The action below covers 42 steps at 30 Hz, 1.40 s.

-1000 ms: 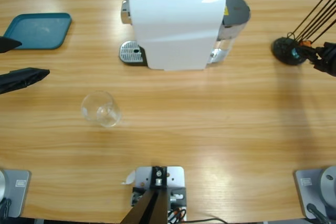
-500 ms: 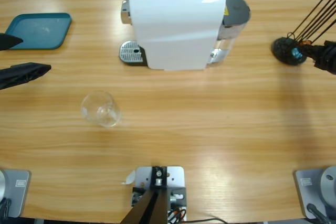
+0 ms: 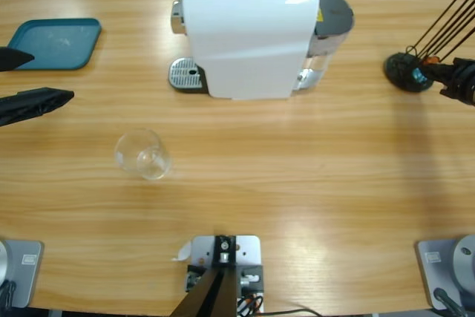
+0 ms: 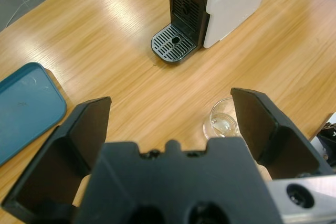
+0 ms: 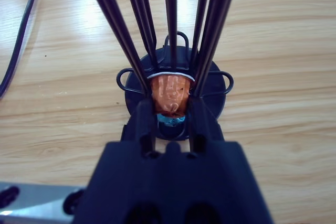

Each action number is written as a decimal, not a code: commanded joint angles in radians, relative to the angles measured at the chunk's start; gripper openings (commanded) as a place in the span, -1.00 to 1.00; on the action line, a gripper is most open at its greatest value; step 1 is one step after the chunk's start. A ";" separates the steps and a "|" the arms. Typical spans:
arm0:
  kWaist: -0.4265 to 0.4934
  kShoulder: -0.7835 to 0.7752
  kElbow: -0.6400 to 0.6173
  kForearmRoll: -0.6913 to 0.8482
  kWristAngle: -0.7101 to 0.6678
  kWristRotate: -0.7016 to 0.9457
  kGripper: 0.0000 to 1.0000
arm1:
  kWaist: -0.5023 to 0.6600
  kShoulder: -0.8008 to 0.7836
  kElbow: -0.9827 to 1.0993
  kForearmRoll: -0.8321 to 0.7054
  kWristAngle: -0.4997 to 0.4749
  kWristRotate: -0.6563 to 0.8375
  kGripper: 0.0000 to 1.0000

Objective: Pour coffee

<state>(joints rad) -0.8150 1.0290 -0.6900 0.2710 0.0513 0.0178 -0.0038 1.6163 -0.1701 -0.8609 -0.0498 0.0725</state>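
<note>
A small clear glass stands upright on the table, left of centre; in the left wrist view the glass looks clear and I cannot make out coffee in it. My left gripper hovers at the table's left edge, open and holding nothing, its jaws spread wide. The white coffee machine stands at the back with its metal drip tray bare. My right gripper is shut on a copper capsule that sits in the black wire capsule holder at the right.
A teal tray lies at the back left corner. The holder's long black rods slant up and to the right. A blue capsule sits under the copper one. A dark cable crosses the table beside the holder.
My left gripper has drifted slightly toward the back of the table. My right gripper has shifted a little at the holder. The glass has not moved.
</note>
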 commanded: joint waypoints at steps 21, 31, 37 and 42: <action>-0.009 -0.008 0.075 -0.036 -0.027 -0.049 1.00 | 0.005 -0.519 -0.229 0.577 0.015 -0.007 -0.82; -0.009 -0.014 0.104 -0.055 -0.034 -0.064 1.00 | 0.118 -0.586 -0.415 0.797 -0.036 -0.031 -0.03; -0.009 -0.012 0.104 -0.065 -0.042 -0.067 1.00 | 0.154 -0.541 -0.242 0.757 -0.174 0.067 0.64; -0.009 0.004 0.092 -0.069 -0.045 -0.067 1.00 | 0.153 -0.467 -0.097 0.581 -0.187 0.120 0.53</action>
<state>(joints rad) -0.8151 1.0229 -0.6196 0.2161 0.0226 -0.0325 0.1390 1.0578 -0.4363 -0.1150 -0.2042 0.1331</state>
